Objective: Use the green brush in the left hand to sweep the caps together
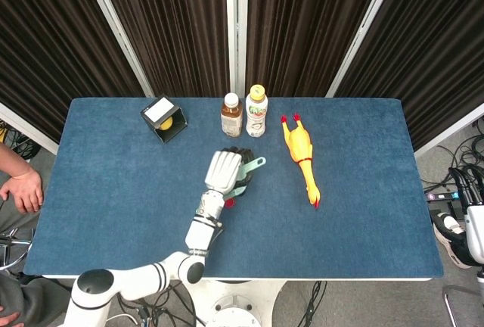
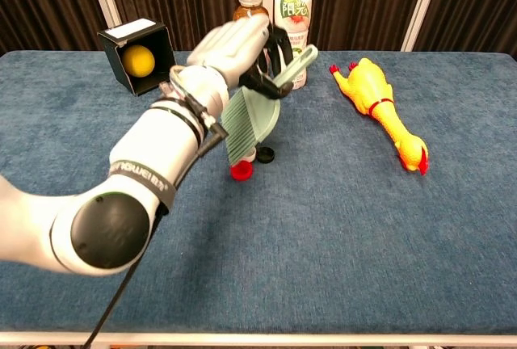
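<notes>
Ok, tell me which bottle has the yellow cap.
The taller white-labelled bottle, standing right of the shorter brown bottle, whose cap is white.

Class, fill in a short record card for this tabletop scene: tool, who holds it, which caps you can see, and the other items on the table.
tool: green plastic brush
held by: left hand, which grips its handle
caps seen: red cap beside the bristles; black cap close behind it
white cap: partly visible
right hand: off to the right of the table
other items: yellow rubber chicken, two capped bottles, black box holding a yellow ball
surface: blue cloth table
</notes>
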Controlling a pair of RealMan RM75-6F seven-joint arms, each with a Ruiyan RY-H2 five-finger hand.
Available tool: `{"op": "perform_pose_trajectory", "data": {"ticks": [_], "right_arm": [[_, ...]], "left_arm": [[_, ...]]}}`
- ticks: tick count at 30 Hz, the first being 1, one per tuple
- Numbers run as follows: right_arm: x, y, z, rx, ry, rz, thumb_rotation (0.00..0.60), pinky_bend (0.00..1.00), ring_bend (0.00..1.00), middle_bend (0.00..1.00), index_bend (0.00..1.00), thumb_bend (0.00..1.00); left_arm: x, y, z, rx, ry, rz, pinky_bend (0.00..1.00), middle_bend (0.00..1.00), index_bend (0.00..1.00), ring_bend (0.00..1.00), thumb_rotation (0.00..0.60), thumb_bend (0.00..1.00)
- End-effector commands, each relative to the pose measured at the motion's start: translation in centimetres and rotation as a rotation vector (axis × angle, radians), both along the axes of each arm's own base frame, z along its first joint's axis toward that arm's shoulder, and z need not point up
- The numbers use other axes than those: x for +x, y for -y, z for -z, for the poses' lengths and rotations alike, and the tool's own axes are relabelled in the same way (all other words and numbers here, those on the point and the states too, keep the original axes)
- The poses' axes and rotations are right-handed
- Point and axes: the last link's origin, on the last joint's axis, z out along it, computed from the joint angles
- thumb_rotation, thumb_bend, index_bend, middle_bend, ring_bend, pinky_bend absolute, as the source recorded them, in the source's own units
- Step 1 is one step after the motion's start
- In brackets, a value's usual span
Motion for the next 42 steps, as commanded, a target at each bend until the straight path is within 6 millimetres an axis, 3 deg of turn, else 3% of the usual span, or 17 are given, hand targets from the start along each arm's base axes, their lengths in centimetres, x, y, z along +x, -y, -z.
{"op": "perform_pose_trajectory", "data": {"ticks": [1, 6, 13, 16, 19, 23, 29, 34, 37, 42], "right_arm": [[0.1, 0.0, 0.1, 0.003, 0.0, -0.003, 0.6, 0.0, 0.0, 0.12, 0.0, 0.15], [0.1, 0.0, 0.1, 0.004, 0.004, -0.009, 0.6, 0.0, 0.0, 0.12, 0.0, 0.15], [0.3, 0.0, 0.5, 0.012, 0.01, -0.024, 0.6, 0.0, 0.0, 0.12, 0.0, 0.15], [0.4, 0.1, 0.8, 0.02, 0.011, -0.028, 0.6, 0.0, 0.0, 0.12, 0.0, 0.15], [0.5, 0.1, 1.1, 0.024, 0.015, -0.032, 0.6, 0.0, 0.0, 0.12, 0.0, 0.15], [0.6, -0.2, 1.2, 0.024, 0.018, -0.034, 0.6, 0.0, 0.0, 0.12, 0.0, 0.15], [0.5, -0.8, 0.8, 0.008, 0.016, -0.025, 0.6, 0.0, 0.0, 0.12, 0.0, 0.15], [0.5, -1.2, 0.6, -0.001, 0.019, -0.023, 0.6, 0.0, 0.0, 0.12, 0.0, 0.15], [0.3, -1.2, 0.6, 0.002, 0.022, -0.014, 0.6, 0.0, 0.0, 0.12, 0.0, 0.15], [-0.1, -1.1, 0.6, 0.018, 0.02, 0.012, 0.6, 0.0, 0.0, 0.12, 0.0, 0.15]], "left_arm": [[-0.9, -0.2, -1.9, 0.025, 0.022, 0.019, 0.51, 0.58, 0.5, 0.44, 0.6, 0.41], [-4.3, -0.5, -5.5, 0.035, 0.005, 0.03, 0.5, 0.58, 0.5, 0.44, 0.6, 0.41], [-12.4, -0.1, -11.2, 0.01, -0.26, 0.035, 0.48, 0.58, 0.5, 0.44, 0.6, 0.41], [-14.9, 0.9, -12.2, -0.029, -0.388, 0.025, 0.46, 0.57, 0.49, 0.44, 0.6, 0.41], [-16.4, 1.9, -11.7, -0.041, -0.53, 0.06, 0.44, 0.56, 0.49, 0.44, 0.6, 0.41], [-16.9, 2.6, -9.9, -0.101, -0.622, 0.088, 0.42, 0.56, 0.48, 0.44, 0.6, 0.4], [-16.0, 2.4, -7.7, -0.135, -0.636, 0.086, 0.4, 0.54, 0.46, 0.43, 0.6, 0.39], [-15.0, 2.0, -6.5, -0.165, -0.588, 0.071, 0.37, 0.4, 0.27, 0.31, 0.6, 0.32], [-14.6, 2.1, -6.4, -0.185, -0.547, 0.059, 0.32, 0.27, 0.17, 0.2, 0.6, 0.29], [-14.9, 2.5, -9.0, -0.174, -0.34, -0.011, 0.28, 0.22, 0.14, 0.16, 0.6, 0.26]]}}
